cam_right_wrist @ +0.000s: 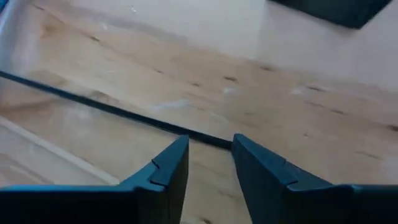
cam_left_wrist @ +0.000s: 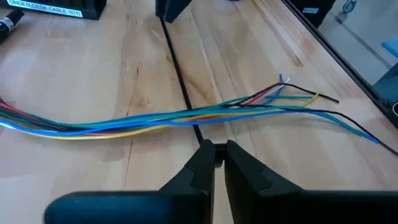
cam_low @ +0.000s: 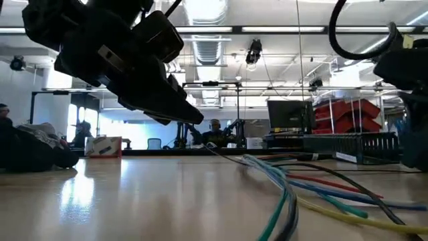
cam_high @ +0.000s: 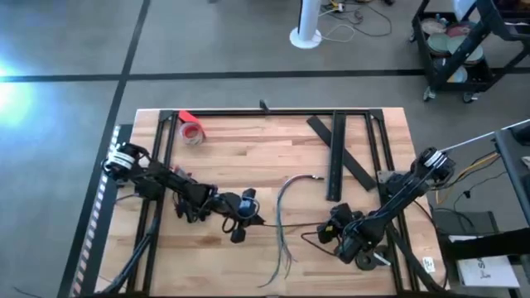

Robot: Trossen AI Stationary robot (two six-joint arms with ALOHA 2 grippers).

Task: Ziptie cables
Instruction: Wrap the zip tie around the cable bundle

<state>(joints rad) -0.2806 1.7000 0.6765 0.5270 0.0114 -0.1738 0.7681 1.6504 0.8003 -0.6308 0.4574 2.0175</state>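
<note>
I am losing the ziptie [cam_left_wrist: 180, 81] under the cables [cam_left_wrist: 155, 118] where they are crossing, its near end is disappearing between my left gripper [cam_left_wrist: 214, 152] tips, and in the right wrist view its other stretch is hiding behind the right gripper [cam_right_wrist: 210, 155] fingers.

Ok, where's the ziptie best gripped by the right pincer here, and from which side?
On the stretch beyond the cables from the left pincer, which is shut on the other end. The ziptie lies flat and wire-thin on the table, so come from above, fingers straddling it across its width. The right pincer is open but not lined up that way.
</note>
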